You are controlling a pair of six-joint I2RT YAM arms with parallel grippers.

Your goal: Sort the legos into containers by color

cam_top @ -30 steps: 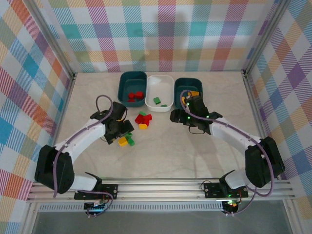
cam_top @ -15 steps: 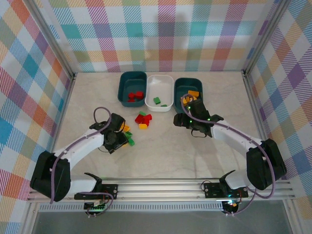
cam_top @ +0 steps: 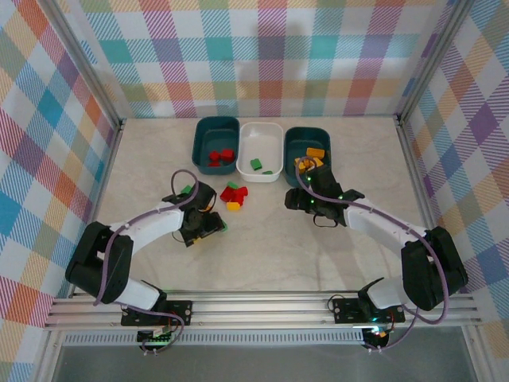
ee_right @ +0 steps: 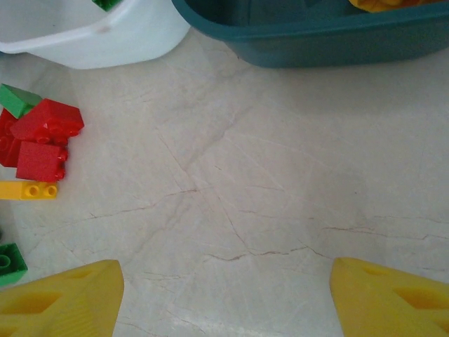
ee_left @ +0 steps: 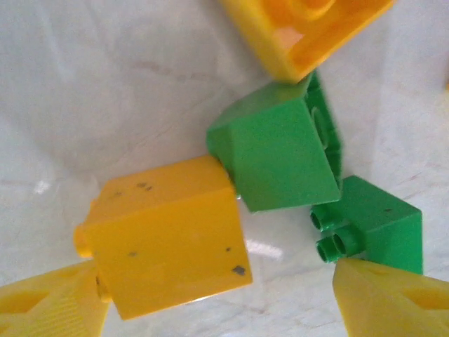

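Close under my left gripper (ee_left: 217, 312) lie loose legos: a yellow brick (ee_left: 168, 235) by the left fingertip, a green brick (ee_left: 277, 147) touching it, another green one (ee_left: 372, 225) and a yellow one (ee_left: 309, 28). This gripper is open and grips nothing. From above, the left gripper (cam_top: 211, 225) hovers over that small cluster. A pile of red, green and yellow legos (cam_top: 234, 195) sits just beyond. My right gripper (cam_top: 294, 199) is open over bare table, fingers (ee_right: 59, 298) wide apart. The containers stand in a row: left teal tub (cam_top: 205, 131) with red bricks, white tub (cam_top: 274, 131) with green, right teal tub (cam_top: 322, 135) with yellow.
In the right wrist view the white tub (ee_right: 91, 28) and the teal tub (ee_right: 316, 28) lie just ahead, with red bricks (ee_right: 42, 133) and a flat yellow brick (ee_right: 28, 189) at the left. Plaid walls and metal rails enclose the table (cam_top: 262, 255).
My left gripper has slid right and lower over the yellow and green bricks, its jaws narrowing slightly but still open. The right gripper has shifted slightly right, away from the right teal tub.
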